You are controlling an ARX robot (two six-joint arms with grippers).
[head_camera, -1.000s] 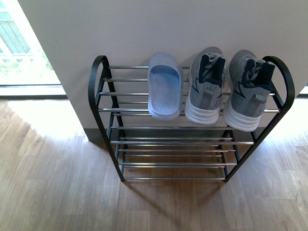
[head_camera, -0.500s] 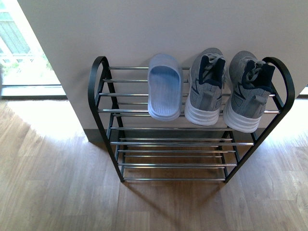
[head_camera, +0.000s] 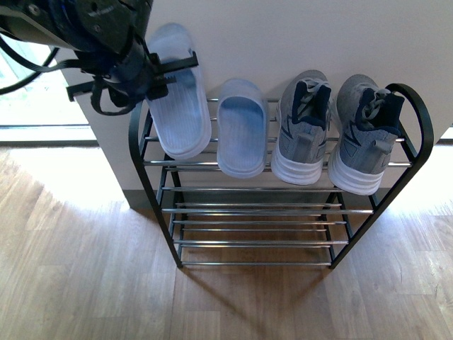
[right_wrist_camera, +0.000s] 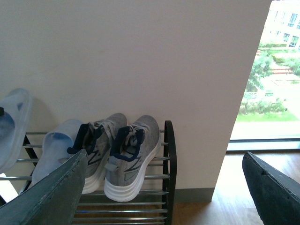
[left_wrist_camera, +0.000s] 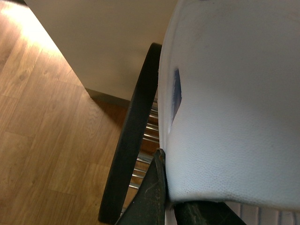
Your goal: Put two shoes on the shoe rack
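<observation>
left tool point(head_camera: 152, 74) arrived gripping sandal point(head_camera: 177, 92), over rack's point(head_camera: 141, 127) left edge

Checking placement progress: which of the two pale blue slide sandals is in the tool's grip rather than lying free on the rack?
The leftmost slide sandal, by the rack's left end, clamped by the left tool. The other sandal lies untouched beside the grey sneakers.

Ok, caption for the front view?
Left gripper holds second blue sandal over rack's top tier beside its mate.
</observation>
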